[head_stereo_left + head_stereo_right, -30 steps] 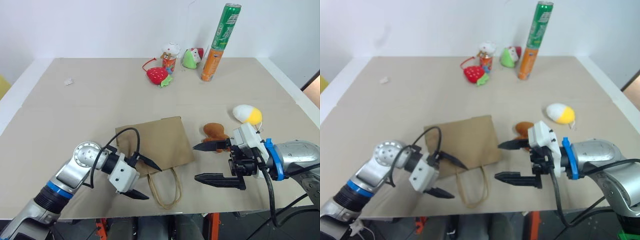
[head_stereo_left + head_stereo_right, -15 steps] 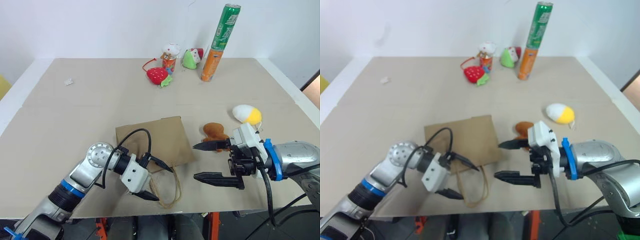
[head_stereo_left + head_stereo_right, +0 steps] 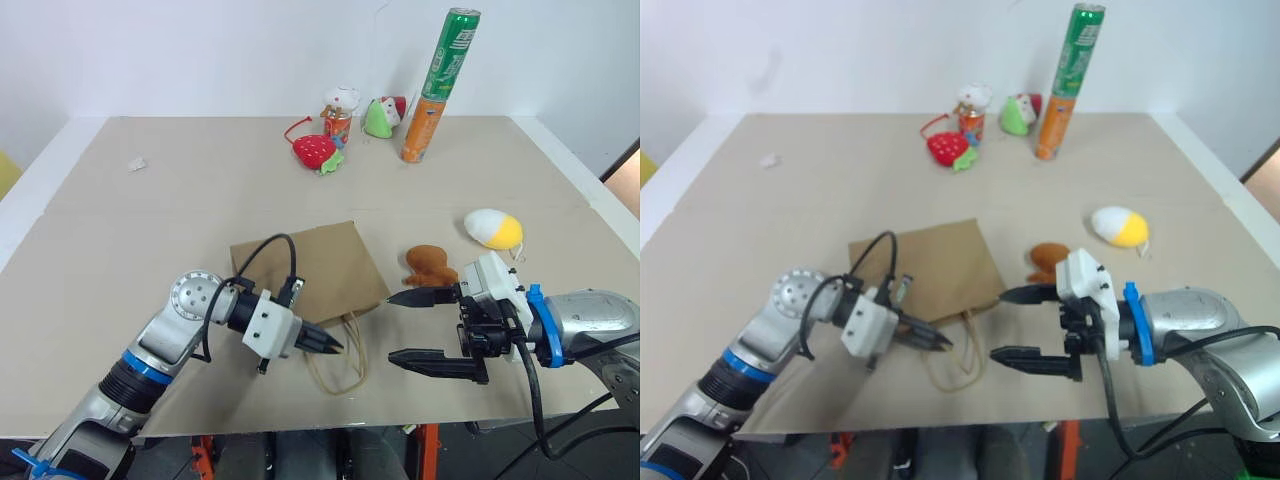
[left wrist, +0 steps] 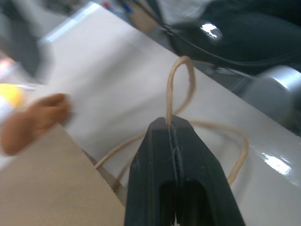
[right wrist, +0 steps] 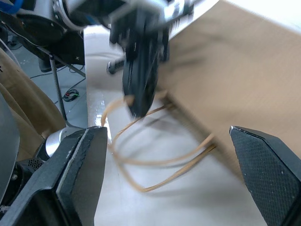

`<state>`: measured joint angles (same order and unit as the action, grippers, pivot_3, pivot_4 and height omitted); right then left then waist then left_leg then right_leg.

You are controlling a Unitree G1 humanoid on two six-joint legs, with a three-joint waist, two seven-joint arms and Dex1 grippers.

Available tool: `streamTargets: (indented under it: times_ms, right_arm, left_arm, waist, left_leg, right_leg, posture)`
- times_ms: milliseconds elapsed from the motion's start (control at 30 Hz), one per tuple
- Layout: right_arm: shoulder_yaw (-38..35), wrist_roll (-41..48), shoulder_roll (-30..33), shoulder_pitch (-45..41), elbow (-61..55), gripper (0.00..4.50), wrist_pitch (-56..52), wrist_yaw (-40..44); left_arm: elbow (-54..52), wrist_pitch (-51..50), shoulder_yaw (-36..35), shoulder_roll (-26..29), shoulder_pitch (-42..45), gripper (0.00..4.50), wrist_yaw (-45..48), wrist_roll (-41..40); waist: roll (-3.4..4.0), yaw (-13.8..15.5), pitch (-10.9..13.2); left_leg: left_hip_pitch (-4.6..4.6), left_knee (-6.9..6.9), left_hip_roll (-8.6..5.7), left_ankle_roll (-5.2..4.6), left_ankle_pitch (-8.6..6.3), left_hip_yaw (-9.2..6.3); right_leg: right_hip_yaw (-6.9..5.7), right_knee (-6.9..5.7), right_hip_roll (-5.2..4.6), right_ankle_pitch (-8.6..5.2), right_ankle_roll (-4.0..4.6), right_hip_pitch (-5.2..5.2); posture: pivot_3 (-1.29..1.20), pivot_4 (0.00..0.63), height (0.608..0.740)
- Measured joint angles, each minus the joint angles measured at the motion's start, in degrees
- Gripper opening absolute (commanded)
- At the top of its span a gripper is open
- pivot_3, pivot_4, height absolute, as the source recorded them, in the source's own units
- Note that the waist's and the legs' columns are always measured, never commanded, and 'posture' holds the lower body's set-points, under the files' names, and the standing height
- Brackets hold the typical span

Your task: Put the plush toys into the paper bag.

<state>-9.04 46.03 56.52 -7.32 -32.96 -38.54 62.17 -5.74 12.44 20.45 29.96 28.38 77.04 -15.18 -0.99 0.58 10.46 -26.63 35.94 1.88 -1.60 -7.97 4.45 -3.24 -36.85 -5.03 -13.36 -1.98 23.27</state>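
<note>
The brown paper bag (image 3: 305, 270) lies flat on the table, its loop handles (image 3: 337, 360) toward the near edge. My left gripper (image 3: 335, 348) is shut on one handle loop (image 4: 178, 75), and the wrist view shows the loop rising out of the closed tips (image 4: 170, 126). To the right of the handles my right gripper (image 3: 392, 327) stands open and holds nothing. The orange-brown plush toy (image 3: 432, 264) sits just beyond its upper finger, beside the bag. Farther right lies the white and yellow egg-shaped plush toy (image 3: 494, 228).
At the table's far edge stand a red strawberry plush (image 3: 314, 150), a small can (image 3: 339, 118), a green-white-red plush (image 3: 382, 117) and a tall green and orange tube (image 3: 438, 85). A small scrap (image 3: 137, 163) lies at the far left.
My left gripper moved right from the bag's near left corner to the handles, closed on one loop and rose a little. The right gripper stayed in place.
</note>
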Motion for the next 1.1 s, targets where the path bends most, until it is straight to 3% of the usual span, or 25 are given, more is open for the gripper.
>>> streamTargets:
  times_ms: [233, 367, 400, 433, 500, 567, 633, 667, 700, 1100]
  right_arm:
    - [-0.23, -1.86, -1.41, -1.45, 2.65, 4.5, 0.92, -1.97]
    - [0.97, -2.12, -5.01, -4.58, 4.26, 3.14, 0.79, -4.83]
    - [1.22, -2.29, -5.61, -4.89, 4.55, 3.01, 0.81, -5.19]
    - [1.57, -2.48, -6.27, -5.09, 4.9, 2.52, 0.83, -5.67]
    - [3.08, -3.27, -8.18, -6.47, 6.36, 2.1, 0.69, -7.32]
    - [6.5, -5.2, -11.84, -10.07, 8.02, 1.22, 0.24, -10.76]
    - [7.84, -6.29, -13.03, -10.93, 8.57, 0.64, 0.24, -11.62]
    - [7.96, -6.39, -13.13, -10.99, 8.62, 0.64, 0.24, -11.69]
    - [9.75, -8.79, -15.31, -11.94, 9.95, 0.03, 0.41, -13.65]
    - [14.44, -16.23, -24.87, -19.28, 15.38, 0.03, 1.54, -19.98]
  left_arm:
    - [-1.19, -6.24, -7.34, -2.26, 2.42, 0.04, -8.43, -3.89]
    - [-2.11, -7.66, -7.96, -4.32, 2.5, 0.0, -12.34, -3.9]
    - [-2.15, -7.81, -8.01, -4.39, 2.5, 0.0, -12.77, -3.89]
    - [-2.18, -7.88, -8.05, -4.5, 2.53, 0.0, -13.23, -3.89]
    - [-2.26, -7.95, -8.57, -4.72, 2.5, 0.0, -14.45, -3.8]
    - [-2.34, -8.09, -9.67, -6.4, 2.71, 0.0, -18.02, -3.74]
    - [-2.35, -8.54, -10.0, -6.73, 2.71, 0.0, -19.44, -3.56]
    - [-2.34, -8.56, -10.05, -6.74, 2.71, 0.0, -19.53, -3.52]
    - [-2.48, -8.58, -10.24, -7.06, 2.71, 0.0, -21.65, -2.79]
    - [-3.76, -8.86, -10.05, -8.58, 2.1, 0.0, -25.09, -1.63]
  waist:
    - [-0.01, 0.0, 0.0]
    - [-0.05, 0.0, -0.02]
    - [-0.05, 0.0, -0.02]
    - [-0.05, 0.0, -0.02]
    - [-0.05, -0.02, -0.01]
    - [-0.04, -0.07, -0.02]
    - [-0.04, -0.05, -0.02]
    - [-0.04, -0.04, -0.02]
    - [-0.04, -0.03, -0.02]
    - [-0.04, -0.07, -0.02]
  left_leg:
    - [0.0, 0.08, -0.03, -0.04, 0.02, 0.03]
    - [0.0, 0.09, 0.01, -0.04, 0.03, 0.03]
    - [0.0, 0.09, 0.01, -0.04, 0.03, 0.02]
    - [0.0, 0.09, 0.01, -0.04, 0.03, 0.02]
    - [0.0, 0.1, 0.04, -0.04, 0.03, 0.03]
    - [0.0, 0.12, 0.06, -0.05, 0.03, 0.04]
    - [0.0, 0.14, 0.08, -0.05, 0.03, 0.06]
    - [0.0, 0.14, 0.08, -0.05, 0.03, 0.06]
    - [-0.01, 0.15, 0.08, -0.05, 0.03, 0.1]
    - [-0.01, 0.19, 0.35, -0.03, 0.04, 0.16]
  right_leg:
    - [0.07, 0.0, 0.0, 0.06, -0.08, -0.04]
    - [0.1, 0.0, 0.08, 0.11, -0.06, -0.03]
    - [0.1, 0.0, 0.09, 0.11, -0.06, -0.03]
    - [0.1, 0.0, 0.09, 0.12, -0.06, -0.02]
    - [0.12, -0.01, 0.13, 0.14, -0.02, -0.01]
    - [0.16, -0.01, 0.16, 0.23, -0.01, 0.02]
    - [0.17, -0.01, 0.17, 0.24, -0.01, 0.02]
    - [0.17, -0.01, 0.17, 0.23, -0.01, 0.02]
    - [0.19, -0.01, 0.17, 0.25, -0.01, 0.03]
    - [0.22, -0.01, 0.43, 0.43, 0.18, 0.1]
  posture:
    - [0.0, 0.15, 0.74]
    - [0.0, 0.15, 0.74]
    - [0.0, 0.15, 0.74]
    - [0.0, 0.15, 0.74]
    - [0.0, 0.15, 0.74]
    - [0.0, 0.15, 0.74]
    - [0.0, 0.15, 0.74]
    - [0.0, 0.15, 0.74]
    - [0.0, 0.15, 0.74]
    - [0.0, 0.15, 0.74]
